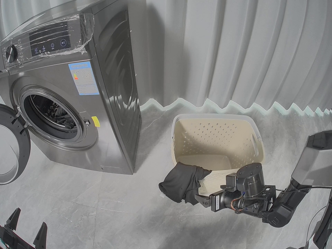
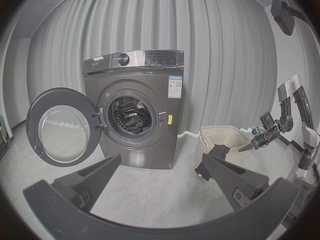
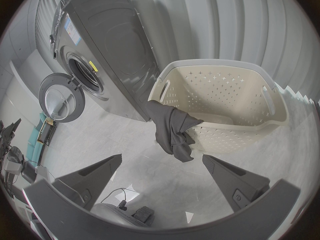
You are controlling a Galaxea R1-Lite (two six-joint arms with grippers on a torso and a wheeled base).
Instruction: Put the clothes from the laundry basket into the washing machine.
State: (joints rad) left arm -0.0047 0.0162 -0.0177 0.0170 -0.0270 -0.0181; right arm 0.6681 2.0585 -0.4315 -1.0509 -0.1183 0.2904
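Note:
A dark grey garment (image 1: 182, 184) hangs over the near left corner of the cream laundry basket (image 1: 254, 139), half inside and half draped outside. In the right wrist view that garment (image 3: 171, 130) lies ahead of my right gripper (image 3: 161, 157), which is open and holds nothing. My right gripper (image 1: 201, 198) hovers just beside the garment's lower edge. The washing machine (image 1: 114, 87) stands to the left with its round door (image 1: 12, 146) swung open and dark clothes (image 2: 133, 122) in the drum. My left gripper (image 2: 159, 164) is open and empty, low in front of the machine.
Pleated white curtains (image 1: 224, 42) close off the back. The grey floor (image 1: 103, 204) between machine and basket is bare. The basket (image 3: 233, 94) holds nothing else that I can see.

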